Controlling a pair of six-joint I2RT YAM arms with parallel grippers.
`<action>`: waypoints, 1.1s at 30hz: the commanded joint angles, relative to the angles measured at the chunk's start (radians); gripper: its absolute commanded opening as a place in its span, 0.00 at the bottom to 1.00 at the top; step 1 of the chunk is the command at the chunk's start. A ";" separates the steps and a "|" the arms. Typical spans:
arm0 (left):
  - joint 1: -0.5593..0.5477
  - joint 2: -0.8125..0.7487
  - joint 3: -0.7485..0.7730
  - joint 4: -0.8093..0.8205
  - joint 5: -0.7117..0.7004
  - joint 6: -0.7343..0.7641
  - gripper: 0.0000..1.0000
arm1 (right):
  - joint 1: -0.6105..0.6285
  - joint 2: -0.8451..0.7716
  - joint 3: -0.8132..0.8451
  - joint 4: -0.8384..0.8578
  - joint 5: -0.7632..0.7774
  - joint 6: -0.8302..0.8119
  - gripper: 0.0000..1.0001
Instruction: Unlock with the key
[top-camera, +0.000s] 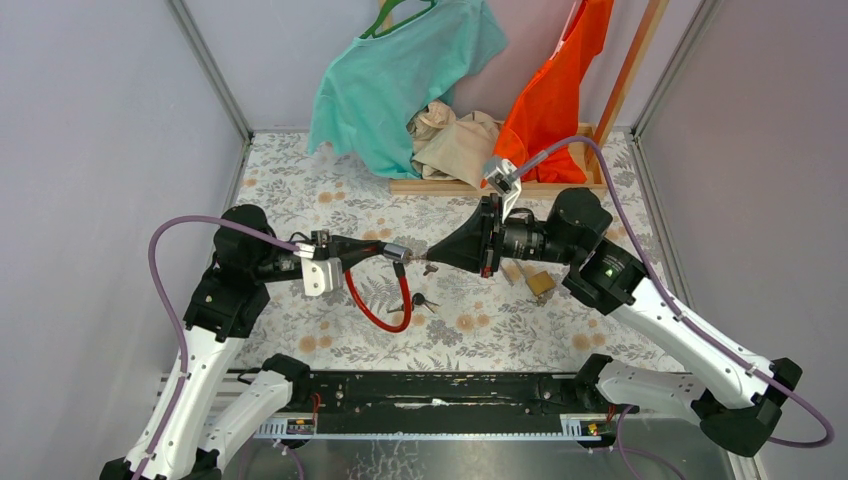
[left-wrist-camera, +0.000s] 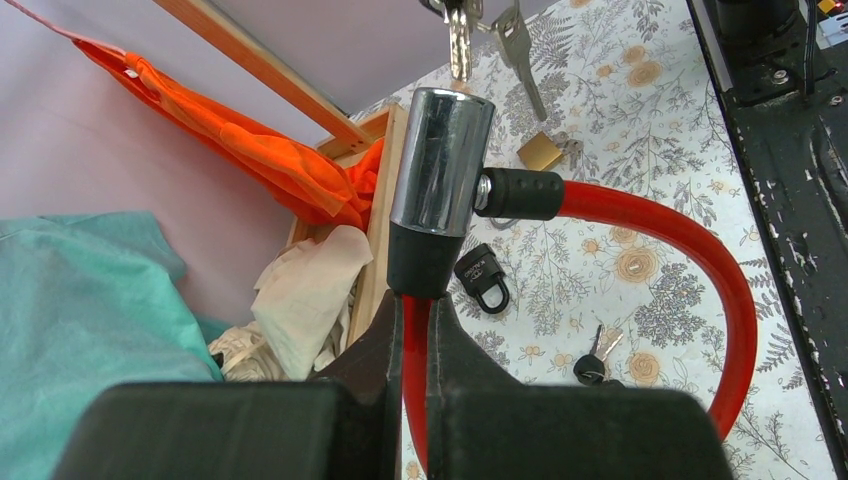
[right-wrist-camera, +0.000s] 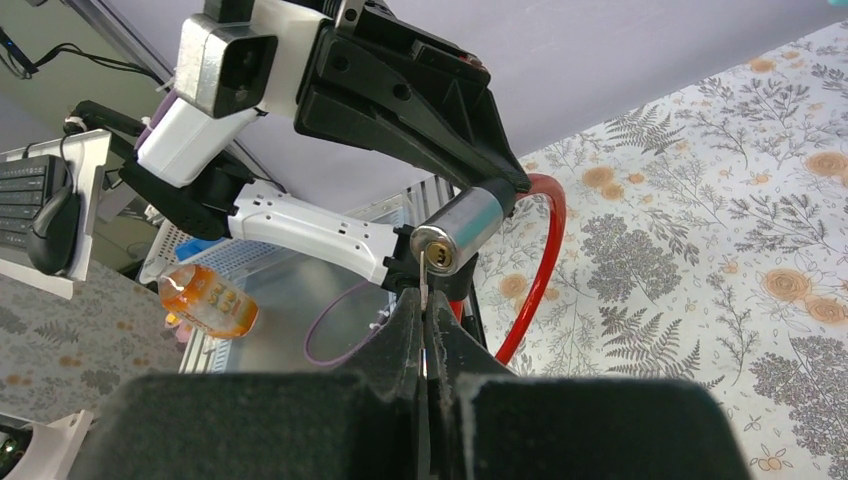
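Note:
A red cable lock (top-camera: 385, 310) with a chrome cylinder head (top-camera: 396, 251) is held above the table. My left gripper (top-camera: 372, 252) is shut on the red cable just behind the head; in the left wrist view the cable (left-wrist-camera: 418, 345) runs between the fingers below the chrome head (left-wrist-camera: 440, 165). My right gripper (top-camera: 440, 256) is shut on a silver key (right-wrist-camera: 424, 278), whose tip is just short of the keyhole (right-wrist-camera: 436, 252) of the cylinder face. The keys (left-wrist-camera: 462, 40) hang just beyond the head in the left wrist view.
On the floral table lie a brass padlock (top-camera: 540, 282), a small black padlock (left-wrist-camera: 482, 275) and a black-headed key (top-camera: 420, 300). A wooden rack (top-camera: 470, 185) with teal, beige and orange clothes stands at the back.

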 joint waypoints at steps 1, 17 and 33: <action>-0.003 -0.011 0.034 -0.001 0.021 0.029 0.00 | 0.012 0.009 0.040 0.018 0.020 -0.025 0.00; -0.003 -0.015 0.037 -0.005 0.028 0.031 0.00 | 0.012 0.014 0.041 -0.042 0.088 -0.080 0.00; -0.003 -0.010 0.038 -0.011 0.027 0.026 0.00 | 0.026 0.018 0.051 -0.108 0.141 -0.154 0.00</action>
